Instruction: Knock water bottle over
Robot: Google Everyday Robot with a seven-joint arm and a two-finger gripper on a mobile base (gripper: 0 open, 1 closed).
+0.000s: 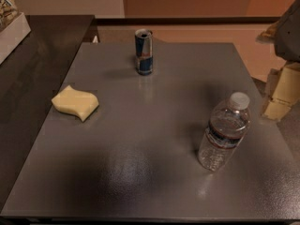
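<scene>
The water bottle (224, 132) is clear ribbed plastic with a white cap and a dark label band with a red stripe. It stands upright on the grey table (140, 172), near the right front part. My gripper (281, 90) shows as pale beige parts at the right edge of the view, under the grey arm (288, 29). It is to the right of the bottle and a little farther back, beyond the table's right edge, and apart from the bottle.
A blue-and-silver drink can (144, 52) stands upright at the back middle of the table. A yellow sponge (75, 103) lies at the left. A dark counter (33, 69) adjoins the table's left side, with a white box (11, 29) on it.
</scene>
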